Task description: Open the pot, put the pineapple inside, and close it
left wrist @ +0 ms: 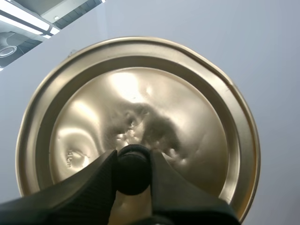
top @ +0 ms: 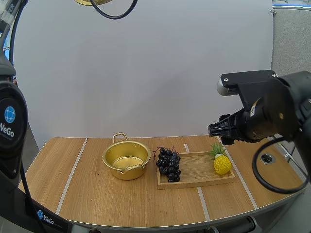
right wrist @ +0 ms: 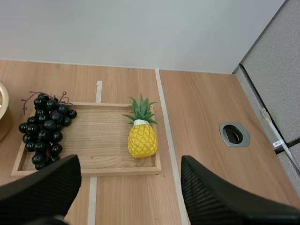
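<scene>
A yellow pineapple (top: 222, 162) with a green leafy crown sits at the right end of a shallow wooden tray (top: 197, 169) on the table (top: 97, 204). A bunch of dark grapes (top: 168, 164) lies at the tray's left end, with some berries over its left rim. Just left of the grapes stands the gold pot (top: 126, 159), uncovered and empty, with one looped handle at the back.

In the right wrist view, the pineapple (right wrist: 142, 138) is on the tray (right wrist: 103, 140), well apart from the grapes (right wrist: 44, 129), and a curved sliver of the pot (right wrist: 2, 112) shows beyond them. The right gripper (right wrist: 130, 164) hangs above the tray's near edge. Its two black fingers (right wrist: 47, 187) are spread wide, with nothing between them. A round metal-rimmed hole (right wrist: 234, 134) is set in the table to the right of the tray.

In the high view, the right gripper (top: 218, 130) hovers in the air above the pineapple, not touching it.

The left wrist view shows the gold lid (left wrist: 136, 117) seen from its top side, dented around the centre. The left gripper (left wrist: 133, 164) is clamped on the lid's black knob (left wrist: 133, 168), one finger on each side. In the high view, an edge of the lid (top: 92, 2) shows high above the table.
</scene>
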